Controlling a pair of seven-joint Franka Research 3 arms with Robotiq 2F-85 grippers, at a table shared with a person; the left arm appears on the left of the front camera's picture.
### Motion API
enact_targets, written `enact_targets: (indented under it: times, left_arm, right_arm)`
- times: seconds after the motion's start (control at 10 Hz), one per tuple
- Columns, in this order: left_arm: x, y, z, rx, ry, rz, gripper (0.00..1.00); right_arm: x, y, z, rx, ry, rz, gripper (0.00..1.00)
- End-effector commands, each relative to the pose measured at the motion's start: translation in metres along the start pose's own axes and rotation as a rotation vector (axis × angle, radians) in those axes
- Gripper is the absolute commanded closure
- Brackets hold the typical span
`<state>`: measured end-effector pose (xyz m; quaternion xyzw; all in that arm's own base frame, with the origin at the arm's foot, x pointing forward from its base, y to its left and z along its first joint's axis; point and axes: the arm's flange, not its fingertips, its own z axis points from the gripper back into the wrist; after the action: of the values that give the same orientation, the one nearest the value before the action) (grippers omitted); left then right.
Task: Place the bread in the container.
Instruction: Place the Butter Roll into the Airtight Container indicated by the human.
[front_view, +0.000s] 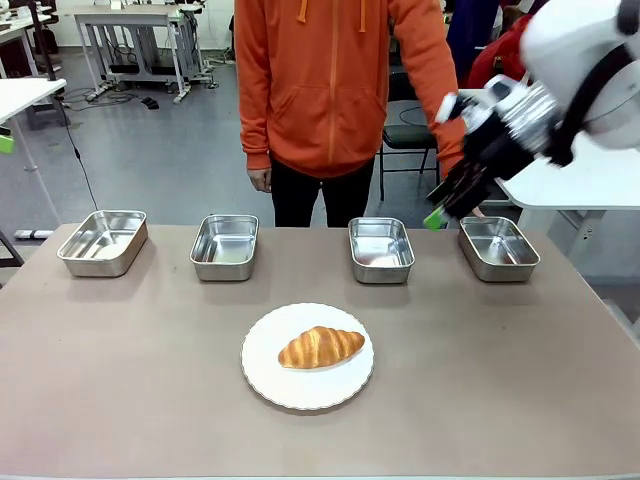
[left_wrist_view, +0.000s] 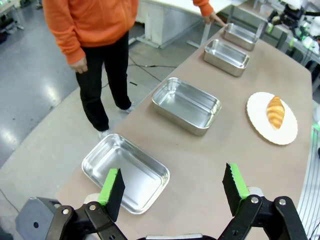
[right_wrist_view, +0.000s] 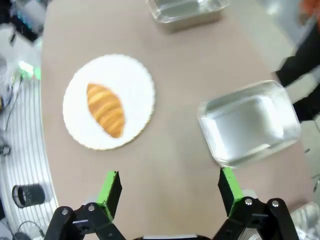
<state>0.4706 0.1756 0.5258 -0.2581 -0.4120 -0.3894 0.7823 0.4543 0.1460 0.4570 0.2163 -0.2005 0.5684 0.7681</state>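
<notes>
The bread (front_view: 320, 346), a golden-brown croissant, lies on a round white plate (front_view: 270, 375) at the table's middle front. Several alike steel containers stand in a row along the far side; which one is meant I cannot tell. My right gripper (front_view: 445, 200) hangs open in the air above the gap between the two right-hand containers (front_view: 381, 249) (front_view: 498, 247). Its wrist view shows empty open fingers (right_wrist_view: 169, 185) over the bread (right_wrist_view: 105, 109) and one container (right_wrist_view: 248, 123). My left gripper (left_wrist_view: 173, 182) is open and empty to the left of the leftmost container (left_wrist_view: 126, 171).
A person in an orange hoodie stands at the far side, one hand (left_wrist_view: 215, 19) near the table's far end. Two of the steel pans (front_view: 103, 241) (front_view: 225, 246) sit at the left. Bare tabletop (front_view: 120, 380) surrounds the plate.
</notes>
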Motion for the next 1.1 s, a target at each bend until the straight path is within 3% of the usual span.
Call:
enact_targets:
  times: [0.0,0.1,0.2,0.7,1.0]
  left_arm:
    - [0.002,-0.001,0.003,0.000,-0.006,-0.005,0.00]
    - [0.002,-0.001,0.003,0.000,-0.006,-0.005,0.00]
    - [0.002,-0.001,0.003,0.000,-0.006,-0.005,0.00]
    - [0.002,-0.001,0.003,0.000,-0.006,-0.005,0.00]
    - [0.002,-0.001,0.003,0.000,-0.006,-0.005,0.00]
  right_arm:
    - [0.010,0.038,-0.032,0.043,0.104,0.104,0.00]
    - [0.012,0.049,-0.035,0.021,0.100,0.096,0.00]
    - [0.007,0.023,-0.028,0.050,0.051,0.053,0.00]
    - [0.004,0.025,-0.028,0.044,0.052,0.047,0.00]
    - [0.046,0.042,-0.087,0.104,0.136,0.225,0.00]
